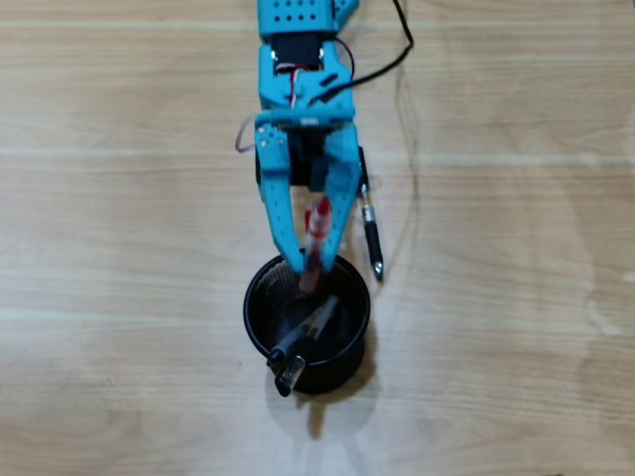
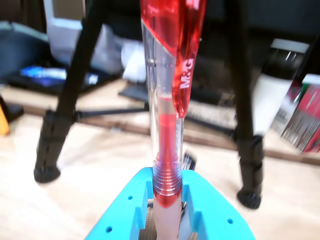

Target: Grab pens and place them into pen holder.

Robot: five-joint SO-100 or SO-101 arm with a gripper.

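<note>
My blue gripper (image 1: 314, 264) is shut on the red-and-transparent pen (image 1: 317, 230), which it holds roughly upright with its lower end just over the far rim of the pen holder (image 1: 256, 327), a black round mesh cup. In the wrist view the red pen (image 2: 167, 100) rises up through the frame from between the blue jaws of the gripper (image 2: 167, 200). Two clear pens (image 1: 295, 353) lean inside the cup, their ends poking out over its near rim. A black pen (image 1: 370, 228) lies on the wooden table just right of the gripper.
The arm's black cable (image 1: 397, 50) trails off at the top right of the overhead view. Black tripod legs (image 2: 54, 145) stand on the table beyond the gripper in the wrist view, with cluttered items (image 2: 280, 90) behind them.
</note>
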